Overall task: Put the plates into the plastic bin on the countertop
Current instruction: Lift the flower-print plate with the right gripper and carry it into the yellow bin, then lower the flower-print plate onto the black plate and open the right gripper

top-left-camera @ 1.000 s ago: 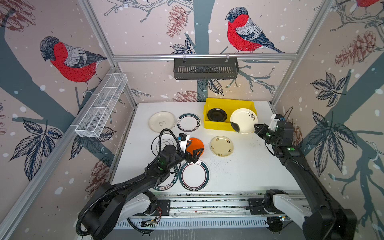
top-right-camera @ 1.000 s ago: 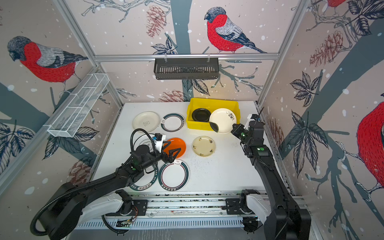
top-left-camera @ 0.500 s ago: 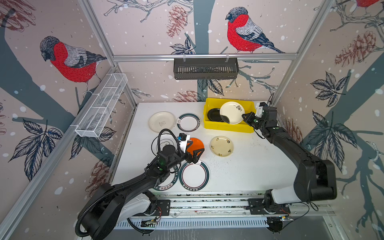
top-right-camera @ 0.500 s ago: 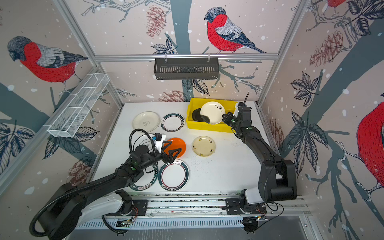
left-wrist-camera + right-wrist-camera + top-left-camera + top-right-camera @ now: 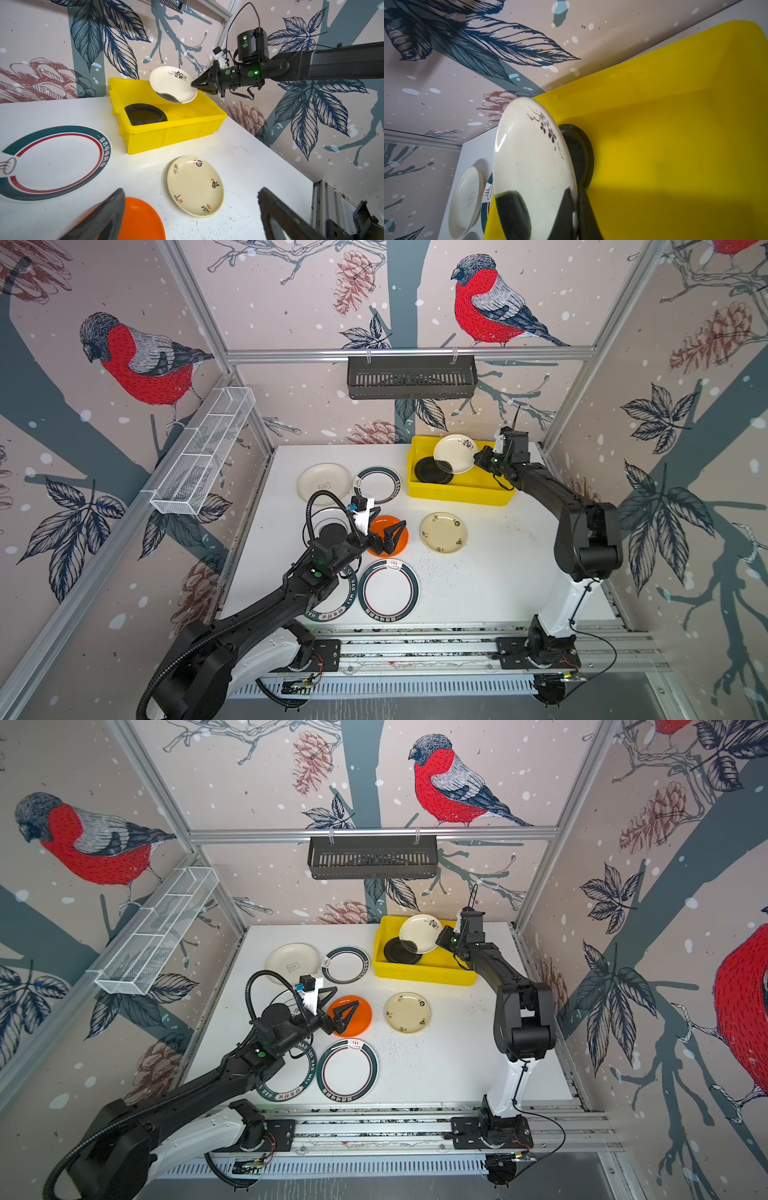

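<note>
The yellow plastic bin point(image 5: 457, 494) sits at the far right of the tabletop point(image 5: 498, 572). A black plate point(image 5: 430, 472) lies flat in its left end. Over the bin's middle a cream flowered plate point(image 5: 455, 451) hangs tilted, and in both top views its lower edge overlaps the black plate. The right jaws are clamped tight on its right rim. The left jaws stand spread wide well above the orange plate point(image 5: 376, 526) near the tabletop's middle; they do not touch it. The other plates point(image 5: 443, 532) lie flat on the tabletop, outside the bin, to its left and nearer.
</note>
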`<state>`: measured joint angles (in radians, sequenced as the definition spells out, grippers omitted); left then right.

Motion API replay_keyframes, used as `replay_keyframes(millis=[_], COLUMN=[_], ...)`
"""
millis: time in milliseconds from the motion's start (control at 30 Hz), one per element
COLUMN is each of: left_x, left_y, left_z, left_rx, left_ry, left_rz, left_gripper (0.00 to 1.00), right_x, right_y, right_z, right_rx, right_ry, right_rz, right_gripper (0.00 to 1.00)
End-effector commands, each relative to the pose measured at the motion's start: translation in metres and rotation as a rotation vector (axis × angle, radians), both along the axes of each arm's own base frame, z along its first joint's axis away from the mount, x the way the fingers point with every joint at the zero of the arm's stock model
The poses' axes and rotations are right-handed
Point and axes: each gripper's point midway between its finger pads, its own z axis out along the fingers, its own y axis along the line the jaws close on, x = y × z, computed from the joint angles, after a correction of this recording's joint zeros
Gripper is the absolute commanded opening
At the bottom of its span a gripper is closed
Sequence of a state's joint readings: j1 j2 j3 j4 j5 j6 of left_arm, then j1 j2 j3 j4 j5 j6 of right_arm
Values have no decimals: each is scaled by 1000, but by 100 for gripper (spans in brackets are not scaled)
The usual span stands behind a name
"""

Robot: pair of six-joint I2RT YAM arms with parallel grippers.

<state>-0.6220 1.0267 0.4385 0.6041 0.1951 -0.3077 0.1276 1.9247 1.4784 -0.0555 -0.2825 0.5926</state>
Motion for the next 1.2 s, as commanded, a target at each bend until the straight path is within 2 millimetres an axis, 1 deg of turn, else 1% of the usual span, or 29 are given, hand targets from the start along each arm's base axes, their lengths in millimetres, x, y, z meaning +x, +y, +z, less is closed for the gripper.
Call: replay_keyframes(millis=[0,67,133,233,367,533,733,833,933,1100,1167], left_x=[6,6,7,8,7,6,5,6,6,7,8], left_y=[3,3,3,4,8,13,15,16,16,14,14], left_z=[8,11,13,17,17,15,19,21,21,22,22], left_rx=[10,10,16,20,23,29,33,35,37,44,44], left_ry=[-19,-21,-20,-20,-17,-11,-16,-19,-18,-13,-11], left_rz=[33,35,36,43,61,80,86,93,95,91,90], left_gripper=[99,99,99,98,99,99,99,99,99,99,99], right_x=[11,17,20,24,25,29,36,39,41,43,43], right_y=[10,21,26,28,37,42,49,54,58,60,61], right_z=[-8,-15,-24,-41,-59,-74,-86,-90,-90,-92,-94], right_rx=[-59,-75,-95,-121,-134,-150,-123,-128,-129,-118,-118], right_ry=[25,32,44,76,108,133,151,158,156,158,162], right_rz=[25,54,62,56,73,75,81,92,98,98,101], right_gripper=[0,0,0,0,0,0,0,6,10,11,16])
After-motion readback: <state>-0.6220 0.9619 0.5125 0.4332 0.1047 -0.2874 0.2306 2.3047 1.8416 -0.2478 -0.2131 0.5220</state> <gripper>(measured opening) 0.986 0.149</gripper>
